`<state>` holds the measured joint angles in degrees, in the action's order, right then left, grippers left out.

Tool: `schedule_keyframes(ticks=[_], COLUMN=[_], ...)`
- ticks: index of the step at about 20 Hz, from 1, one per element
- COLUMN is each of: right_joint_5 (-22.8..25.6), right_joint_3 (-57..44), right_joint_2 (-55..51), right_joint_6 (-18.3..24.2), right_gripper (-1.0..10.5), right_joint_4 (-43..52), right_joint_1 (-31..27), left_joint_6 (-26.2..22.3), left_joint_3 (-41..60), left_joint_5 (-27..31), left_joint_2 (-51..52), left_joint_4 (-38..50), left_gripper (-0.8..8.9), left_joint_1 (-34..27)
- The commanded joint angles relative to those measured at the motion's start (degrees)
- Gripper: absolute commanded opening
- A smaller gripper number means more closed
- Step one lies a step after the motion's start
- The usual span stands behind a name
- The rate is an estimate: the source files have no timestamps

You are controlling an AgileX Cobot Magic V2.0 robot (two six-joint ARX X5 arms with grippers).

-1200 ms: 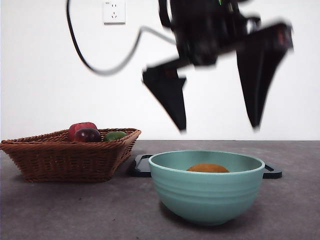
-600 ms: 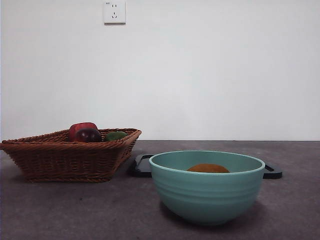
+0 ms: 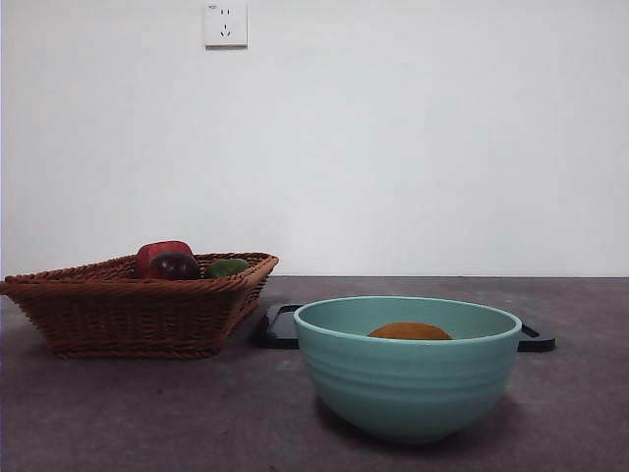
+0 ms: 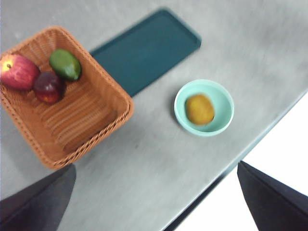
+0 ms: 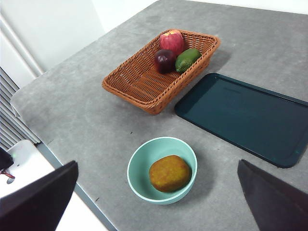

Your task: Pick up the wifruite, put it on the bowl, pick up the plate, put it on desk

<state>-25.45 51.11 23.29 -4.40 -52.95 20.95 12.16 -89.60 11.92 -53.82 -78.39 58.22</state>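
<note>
While both grippers (image 4: 154, 202) (image 5: 154, 202) hang wide open, the fruit (image 5: 169, 173) (roundish, no clear long axis) lies in the bowl (image 5: 139, 178).

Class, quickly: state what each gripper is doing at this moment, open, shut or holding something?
Left gripper: open, holding nothing, high above the desk.
Right gripper: open, holding nothing, high up, off to the side of the bowl.

matte black fingers (image 5: 41, 202), wedge-shaped (plain, unmarked), tapering tips

The desk (image 5: 86, 120) carries the bowl (image 5: 139, 178), a wicker basket (image 5: 139, 86) and a dark tray (image 5: 240, 118).
</note>
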Motion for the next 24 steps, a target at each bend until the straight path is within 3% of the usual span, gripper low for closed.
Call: schedule_keyframes(ticks=[1, 11, 14, 18, 21, 24], right_joint_5=[-0.04, -0.02, -0.09, -0.04, -0.04, -0.02], right_joint_3=[0.87, 0.87, 0.87, 0.87, 0.87, 0.87], right_joint_2=[0.15, 0.17, 0.17, 0.17, 0.68, 2.38], right_joint_6=[0.33, -2.71, -2.97, -7.15, -7.67, -8.61], right_gripper=[6.6, 6.6, 6.6, 6.6, 6.6, 6.6], right_joint_4=[0.59, 0.57, 0.37, 0.2, 0.09, 0.2], right_joint_1=[0.31, 0.31, 0.31, 0.31, 0.31, 0.31], left_joint_6=[1.18, 1.99, 1.25, -0.07, -3.93, -4.83], left_joint_3=[4.66, 26.53, 28.26, 28.26, 28.26, 28.26], left_joint_5=[0.33, 0.31, 0.31, 0.31, 0.28, 0.02], left_joint_2=[6.32, 28.55, 30.08, 30.18, 30.21, 30.21], left_joint_4=[4.15, 10.71, 10.71, 11.72, 14.73, 18.1], left_gripper=[5.98, 5.98, 5.98, 5.98, 5.98, 5.98], left_joint_1=[0.63, 0.63, 0.63, 0.63, 0.63, 0.63])
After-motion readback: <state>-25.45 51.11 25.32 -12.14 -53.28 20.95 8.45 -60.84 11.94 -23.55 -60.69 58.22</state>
